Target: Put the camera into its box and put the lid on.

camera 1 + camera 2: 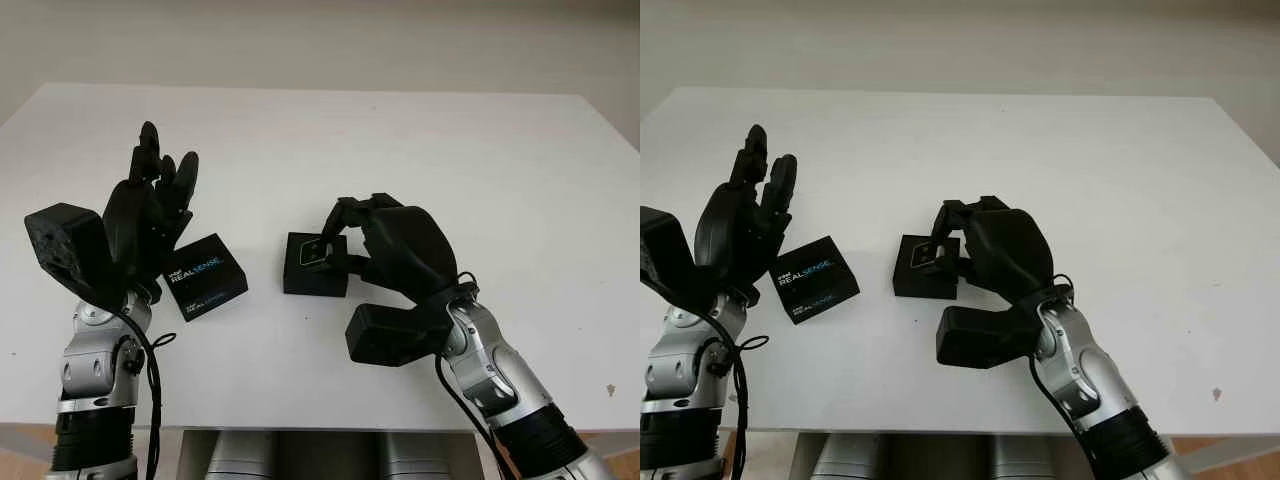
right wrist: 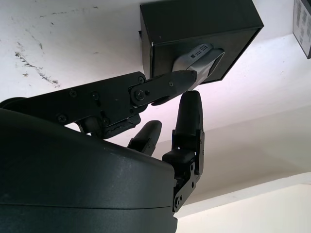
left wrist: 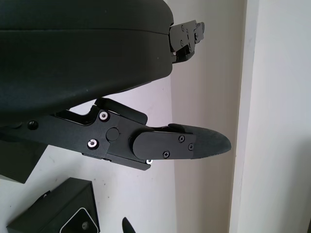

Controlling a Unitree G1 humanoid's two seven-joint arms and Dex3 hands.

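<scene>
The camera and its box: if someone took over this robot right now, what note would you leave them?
Right robot hand: fingers over the open box at the table's middle, fingertips on the camera, which sits partly in the box; whether it is gripped or just being pushed, I cannot tell.
Left robot hand: open, raised above the table beside the lid.
Lid: flat on the table, left of the box, printed side up.
Done: camera at the box.
Left: seat it fully, let go, put the lid on.
</scene>
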